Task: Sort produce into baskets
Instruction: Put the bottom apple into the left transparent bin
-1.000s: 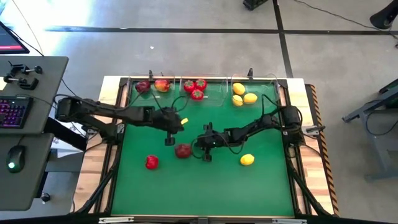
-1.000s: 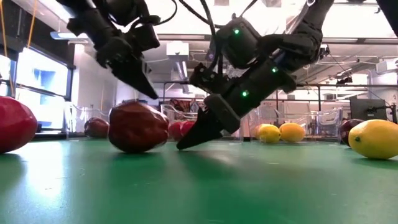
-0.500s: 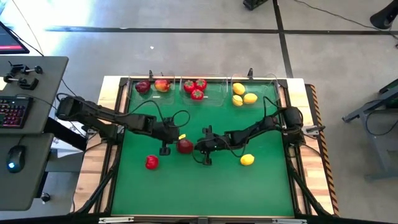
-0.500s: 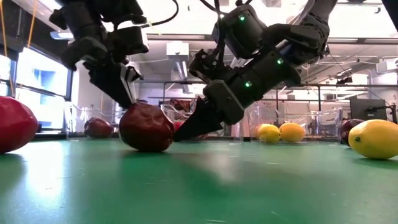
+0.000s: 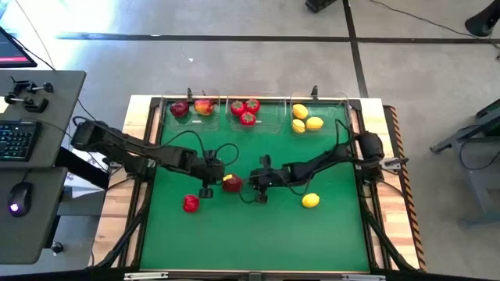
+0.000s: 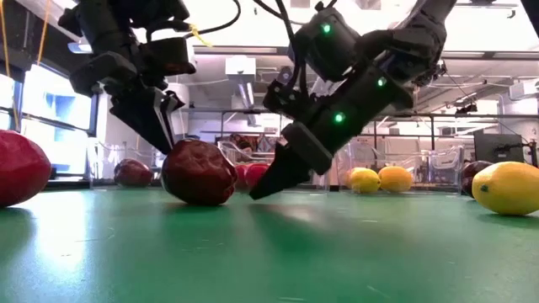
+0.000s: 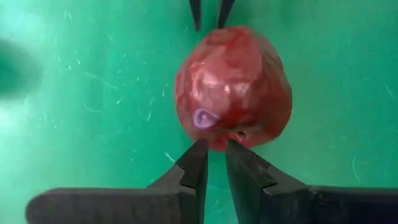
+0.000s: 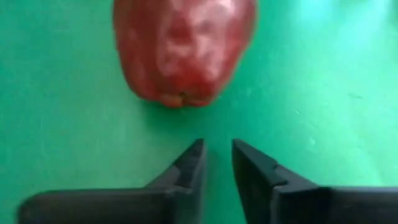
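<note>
A dark red apple (image 5: 232,183) rests on its side on the green mat (image 5: 258,226) at mid-table, also in the low view (image 6: 199,172). My left gripper (image 5: 220,182) is slightly open at the apple's left side, its tips (image 6: 168,143) pointing down. My right gripper (image 5: 247,183) is slightly open and empty, its tip (image 6: 259,192) on the mat just right of the apple, with a small gap between them. A bright red fruit (image 5: 191,203) and a lemon (image 5: 311,200) lie loose on the mat. My left gripper touches the apple's upper side facing the table's left (image 7: 214,142) with its slightly parted fingertips (image 7: 198,152), pressed against it rather than pinching. The fingers come slanting down from above and from the left. The apple stays on the mat.
Three clear bins stand along the far edge. The left one (image 5: 191,100) holds two apples. The middle one (image 5: 262,125) holds three bright red fruits. The right one (image 5: 332,113) holds three lemons. There is open mat near the front edge.
My left gripper has come down and toward the near edge onto the apple's left side. My right gripper pushed its tip against the apple's right side, then drew back a little. The apple has shifted slightly along the mat toward the far edge.
</note>
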`<move>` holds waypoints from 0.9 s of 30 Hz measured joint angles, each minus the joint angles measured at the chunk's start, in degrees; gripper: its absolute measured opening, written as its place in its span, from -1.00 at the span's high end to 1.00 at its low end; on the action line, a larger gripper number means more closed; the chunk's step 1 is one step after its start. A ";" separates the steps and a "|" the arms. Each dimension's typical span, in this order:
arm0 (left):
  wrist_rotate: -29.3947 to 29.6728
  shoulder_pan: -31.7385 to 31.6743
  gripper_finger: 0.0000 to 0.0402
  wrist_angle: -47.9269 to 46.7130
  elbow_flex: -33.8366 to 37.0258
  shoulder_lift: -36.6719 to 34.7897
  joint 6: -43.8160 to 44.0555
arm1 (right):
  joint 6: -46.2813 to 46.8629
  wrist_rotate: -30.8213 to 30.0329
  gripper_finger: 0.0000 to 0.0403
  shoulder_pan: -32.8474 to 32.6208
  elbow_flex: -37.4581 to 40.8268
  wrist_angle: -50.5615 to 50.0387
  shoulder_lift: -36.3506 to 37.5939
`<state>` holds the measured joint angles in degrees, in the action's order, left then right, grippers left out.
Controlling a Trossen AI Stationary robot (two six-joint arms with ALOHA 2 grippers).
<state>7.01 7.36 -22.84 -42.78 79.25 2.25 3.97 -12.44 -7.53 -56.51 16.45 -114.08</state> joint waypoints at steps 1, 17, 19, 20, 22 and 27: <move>0.02 0.13 0.74 -0.08 0.00 0.31 0.52 | 0.95 -0.51 0.56 0.00 0.00 -0.98 0.64; 6.73 2.27 0.99 10.47 7.63 1.23 4.71 | 8.61 2.11 -0.13 1.24 -0.07 -0.09 2.13; 6.95 3.01 0.98 10.80 7.67 1.11 4.71 | 8.72 4.93 -0.08 1.16 -0.07 -0.84 2.12; 7.26 3.37 0.99 10.76 7.67 0.73 4.70 | 9.15 5.47 -0.03 1.16 -0.07 -1.27 2.12; 8.58 3.91 0.99 10.69 7.67 -0.59 4.53 | 9.35 5.64 0.09 0.97 -0.05 -1.71 2.12; 11.65 4.00 1.00 10.07 7.67 -6.45 4.59 | 8.09 6.46 0.60 0.71 -0.04 0.84 1.69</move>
<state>18.66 11.36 -12.76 -35.11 72.80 6.85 12.06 -5.98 -6.82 -56.55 17.30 -112.39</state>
